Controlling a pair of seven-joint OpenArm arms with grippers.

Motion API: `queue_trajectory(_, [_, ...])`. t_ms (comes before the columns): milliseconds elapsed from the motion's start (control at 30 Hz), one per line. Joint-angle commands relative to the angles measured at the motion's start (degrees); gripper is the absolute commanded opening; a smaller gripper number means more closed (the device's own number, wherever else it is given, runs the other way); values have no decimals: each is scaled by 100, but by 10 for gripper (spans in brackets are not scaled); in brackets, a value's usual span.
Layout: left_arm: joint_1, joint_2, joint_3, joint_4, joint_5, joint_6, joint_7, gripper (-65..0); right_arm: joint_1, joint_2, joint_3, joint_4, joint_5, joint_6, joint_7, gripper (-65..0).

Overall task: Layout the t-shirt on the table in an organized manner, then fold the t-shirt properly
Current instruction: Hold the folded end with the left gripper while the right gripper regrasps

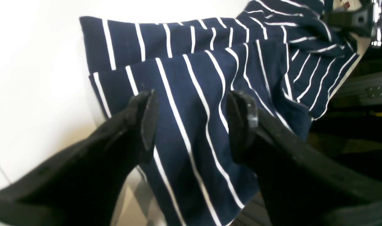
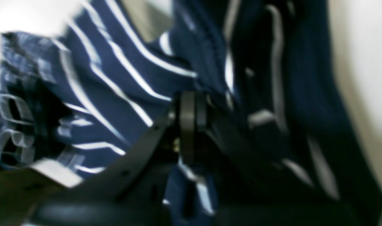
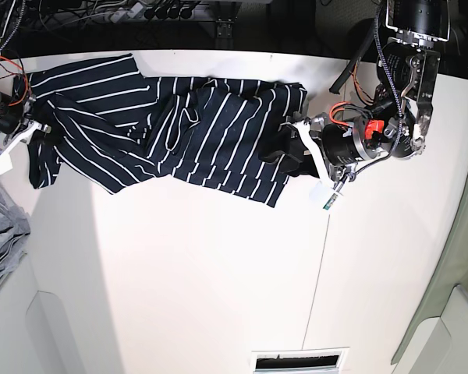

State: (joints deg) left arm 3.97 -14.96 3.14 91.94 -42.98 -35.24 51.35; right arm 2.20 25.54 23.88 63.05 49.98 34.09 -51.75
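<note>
The navy t-shirt (image 3: 179,132) with thin white stripes lies rumpled across the far part of the white table (image 3: 203,280). My left gripper (image 3: 285,152) is at the shirt's right end. In the left wrist view it (image 1: 194,122) is open, with its fingers (image 1: 147,119) spread just above the striped fabric (image 1: 194,78). My right gripper (image 3: 33,128) is at the shirt's left end. In the blurred right wrist view it (image 2: 191,125) is shut, with shirt fabric (image 2: 115,81) bunched around it.
A plain grey cloth (image 3: 4,234) hangs at the table's left edge. Cables and a power strip (image 3: 156,12) run behind the far edge. A thin dark seam (image 3: 321,257) crosses the table right of centre. A black vent (image 3: 296,362) framed in white sits at the front edge.
</note>
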Motion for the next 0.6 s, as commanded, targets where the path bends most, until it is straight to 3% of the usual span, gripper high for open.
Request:
queue_trajectory(0, [-74, -28, -17, 98, -55, -105, -118, -287, 81, 125, 72, 192, 251, 22, 31, -650])
queue_trajectory(300, [48, -31, -17, 98, 210, -105, -122, -287, 83, 131, 964, 1169, 116, 20, -208, -650])
queue_trajectory(433, [118, -28, -17, 98, 210, -105, -142, -287, 92, 254, 1287, 1172, -177, 11, -192, -253])
queue_trajectory(467, [116, -28, -17, 98, 205, -105, -142, -287, 90, 304, 1285, 1167, -289, -2, -151, -189])
queue_trajectory(567, [116, -28, -17, 98, 205, -105, -142, -287, 79, 450, 1276, 1047, -387, -33, -94, -194])
